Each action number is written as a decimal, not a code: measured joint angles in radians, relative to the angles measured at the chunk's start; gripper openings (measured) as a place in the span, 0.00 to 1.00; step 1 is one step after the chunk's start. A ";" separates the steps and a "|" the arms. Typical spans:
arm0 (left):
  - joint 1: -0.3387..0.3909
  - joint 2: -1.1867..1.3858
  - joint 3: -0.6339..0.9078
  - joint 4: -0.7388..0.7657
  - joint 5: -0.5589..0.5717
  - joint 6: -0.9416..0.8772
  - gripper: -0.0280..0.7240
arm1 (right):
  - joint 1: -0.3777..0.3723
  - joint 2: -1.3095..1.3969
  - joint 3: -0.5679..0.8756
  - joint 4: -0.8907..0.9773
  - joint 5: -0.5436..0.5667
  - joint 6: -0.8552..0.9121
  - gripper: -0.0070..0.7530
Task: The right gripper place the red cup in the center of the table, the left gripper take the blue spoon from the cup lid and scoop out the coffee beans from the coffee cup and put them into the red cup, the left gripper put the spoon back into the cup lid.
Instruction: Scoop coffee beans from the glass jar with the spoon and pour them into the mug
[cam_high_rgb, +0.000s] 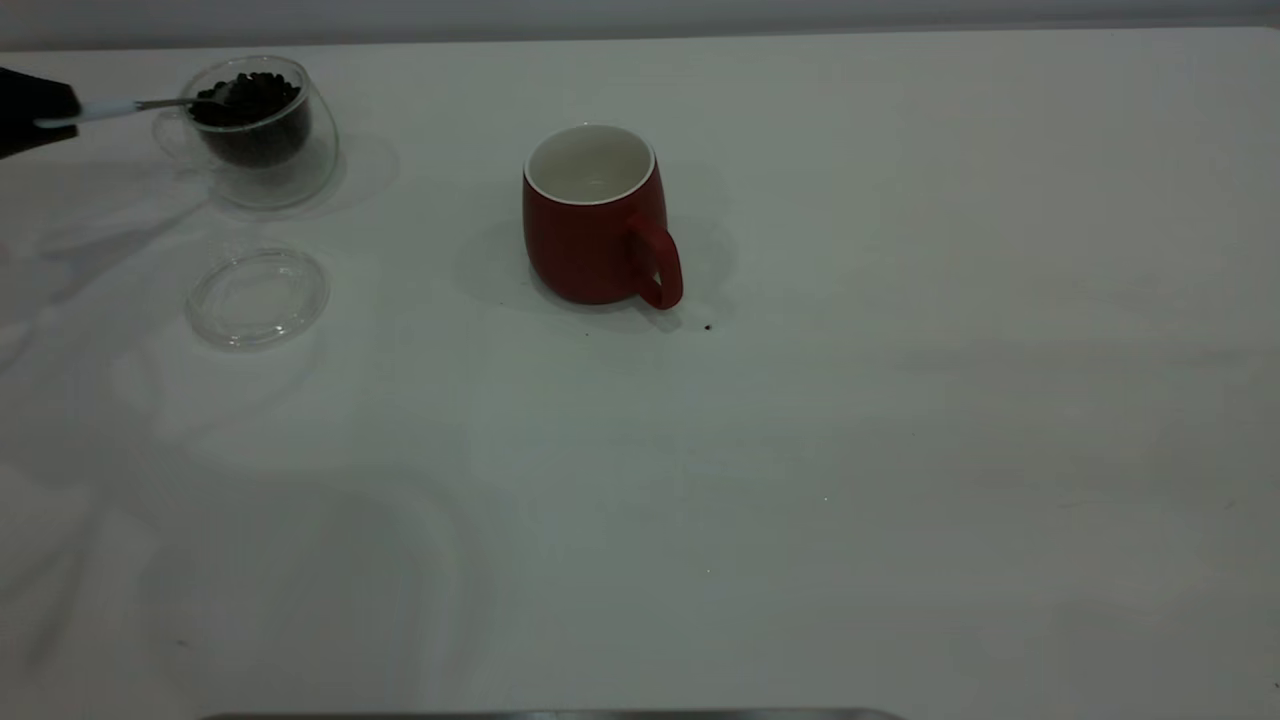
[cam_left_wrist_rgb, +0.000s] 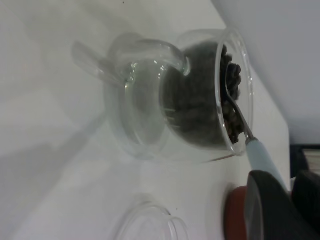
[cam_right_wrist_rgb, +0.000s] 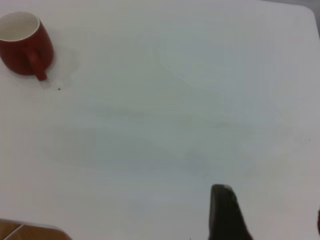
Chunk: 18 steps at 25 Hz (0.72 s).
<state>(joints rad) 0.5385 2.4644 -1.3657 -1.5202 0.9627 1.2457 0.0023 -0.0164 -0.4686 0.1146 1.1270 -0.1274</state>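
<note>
So the left gripper (cam_high_rgb: 40, 112) sits at the far left edge of the table (cam_high_rgb: 900, 400), fingers clamped on the pale handle of the blue spoon (cam_high_rgb: 135, 106). The spoon runs out from the fingertips with its metal bowl dipped in the coffee beans (cam_high_rgb: 250, 98) piled in the coffee cup (cam_high_rgb: 262, 130), right past the tips. From the left wrist view you can see the spoon's neck crossing the glass rim and the bowl down among the beans.

The cup lid (cam_high_rgb: 258, 297) lies flat on the table near the glass cup, on its camera-facing side, with nothing in it. The red cup (cam_high_rgb: 596, 215) stands upright around mid-table, well apart from the fingers, and looks empty inside, with one dark speck (cam_high_rgb: 708, 326) beside it.

The right gripper (cam_right_wrist_rgb: 270, 220) hangs over bare table far from the red cup, fingers spread apart, holding nothing.
</note>
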 joint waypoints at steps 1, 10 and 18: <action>0.008 0.000 0.000 0.000 0.008 -0.005 0.20 | 0.000 0.000 0.000 0.000 0.000 0.000 0.62; 0.028 0.000 0.000 0.000 0.069 -0.013 0.20 | 0.000 0.000 0.000 0.000 0.000 0.000 0.62; 0.028 0.000 0.000 0.001 0.151 -0.015 0.20 | 0.000 0.000 0.001 0.000 0.000 0.000 0.62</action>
<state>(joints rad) 0.5663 2.4644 -1.3657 -1.5193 1.1134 1.2304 0.0023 -0.0164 -0.4678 0.1146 1.1270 -0.1274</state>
